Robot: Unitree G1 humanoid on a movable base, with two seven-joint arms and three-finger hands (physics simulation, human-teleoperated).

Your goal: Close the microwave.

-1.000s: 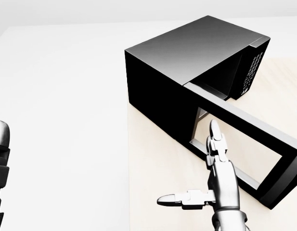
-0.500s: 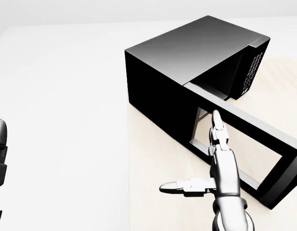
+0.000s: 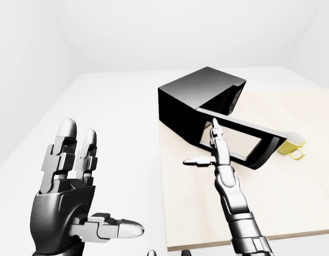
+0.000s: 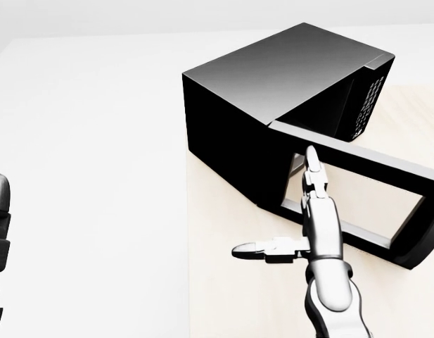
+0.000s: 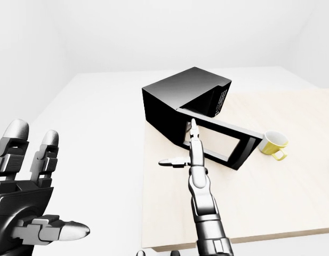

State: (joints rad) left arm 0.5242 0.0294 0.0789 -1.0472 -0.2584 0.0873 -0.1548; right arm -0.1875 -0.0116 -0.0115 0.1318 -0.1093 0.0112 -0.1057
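The microwave (image 3: 192,98) is black, its top shading from dark grey to a paler sheen toward 1 o'clock in the head view. On its control side, a panel (image 4: 373,105) carries a grid of small pale dots. The microwave door (image 4: 357,193) is a black frame around a see-through pane, through which the pale beige surface (image 5: 271,202) shows. A yellow mug (image 5: 274,143) with a white inside sits at 3 o'clock of the door in the right-eye view. The right robot hand (image 4: 308,225) is glossy silver-grey with darker joints. The left robot hand (image 3: 73,202) is dark gunmetal with lighter silver fingertips (image 3: 67,128). The floor (image 3: 116,122) and the walls (image 3: 153,32) are plain white.
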